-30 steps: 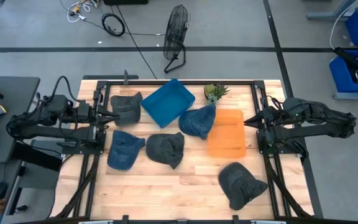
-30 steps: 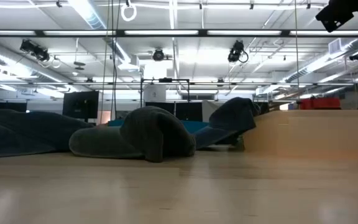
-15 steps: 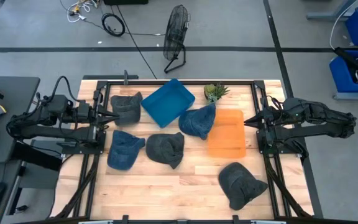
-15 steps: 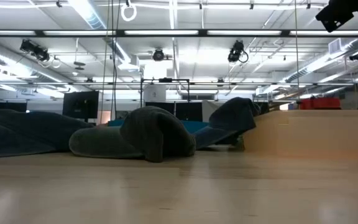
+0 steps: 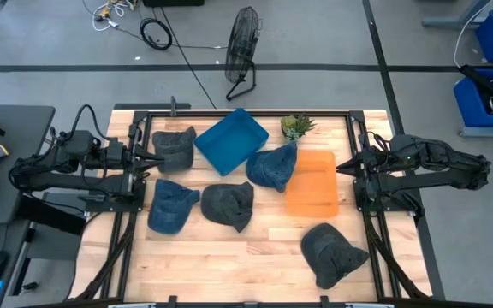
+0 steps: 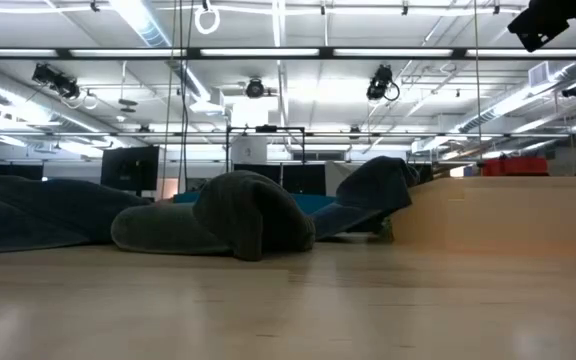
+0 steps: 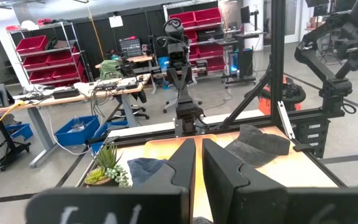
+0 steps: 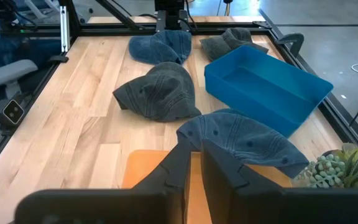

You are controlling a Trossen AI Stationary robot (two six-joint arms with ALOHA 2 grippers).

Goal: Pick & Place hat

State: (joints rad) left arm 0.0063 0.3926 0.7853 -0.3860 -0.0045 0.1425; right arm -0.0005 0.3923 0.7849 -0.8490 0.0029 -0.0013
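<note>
Showing five dark denim hats on the pale wooden counter (image 5: 255, 257) around the blue plastic tray (image 5: 230, 140). One blue-grey hat (image 5: 274, 165) lies between that tray and the flat orange tray (image 5: 313, 181), overlapping the latter's edge. Left tool (image 5: 155, 157), beside the blue tray's far-left hat (image 5: 174, 147), and right tool (image 5: 342, 167), beside the orange tray, both hang empty, fingers pressed nearly together.

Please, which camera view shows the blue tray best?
The high view: the blue tray shows whole from above, tilted, between two hats. The right wrist view shows it large, with its inside and walls, beyond a hat. The low view shows only a blue sliver behind hats. The left wrist view does not show it.
</note>
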